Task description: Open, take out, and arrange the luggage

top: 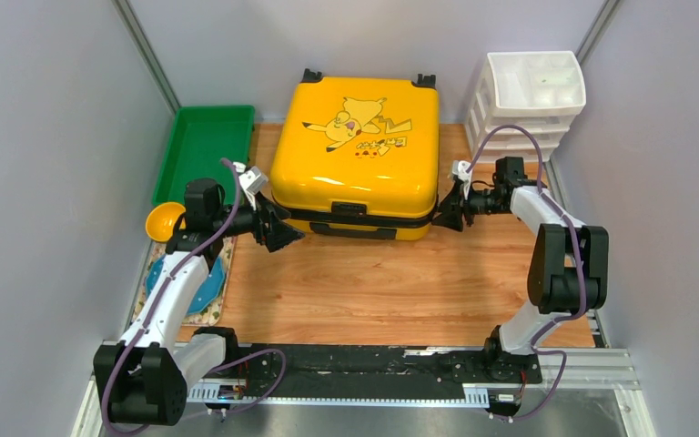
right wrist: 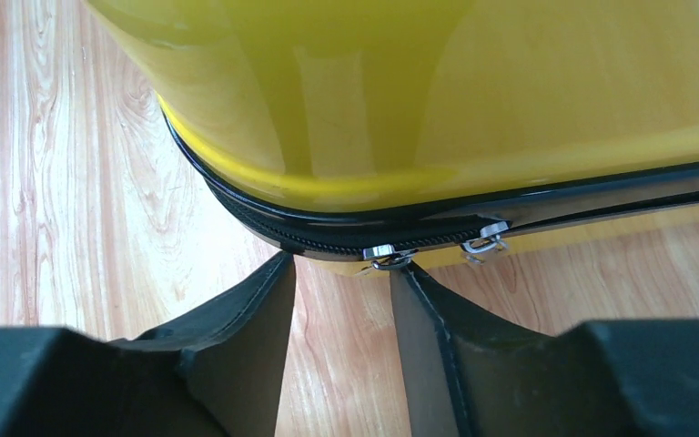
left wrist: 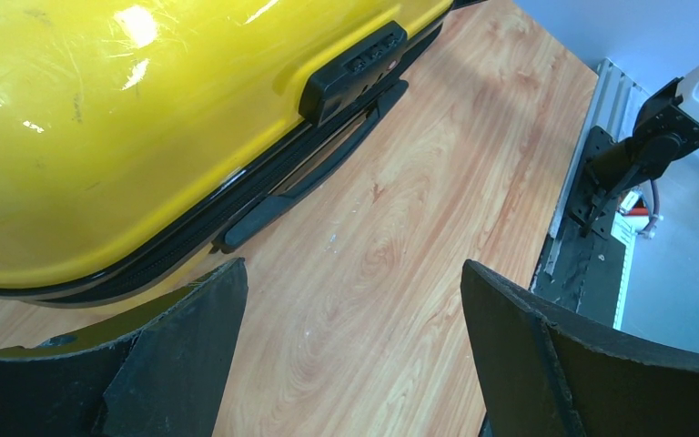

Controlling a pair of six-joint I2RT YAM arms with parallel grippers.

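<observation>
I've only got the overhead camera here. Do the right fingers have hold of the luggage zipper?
Observer: No. The right fingers are parted; a metal zipper pull sits at one tip, not pinched.
Operator: Only one pull?
Observer: Two; a second pull hangs beside it on the luggage seam.
Operator: And the left side?
Observer: The left fingers are wide open with only table between them, near the black handle.

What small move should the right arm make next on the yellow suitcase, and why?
Probably ease the right end effector forward and close on the nearer zipper pull: the luggage is zipped shut, and that silver pull sits just at its open fingertips, ungripped.
</observation>
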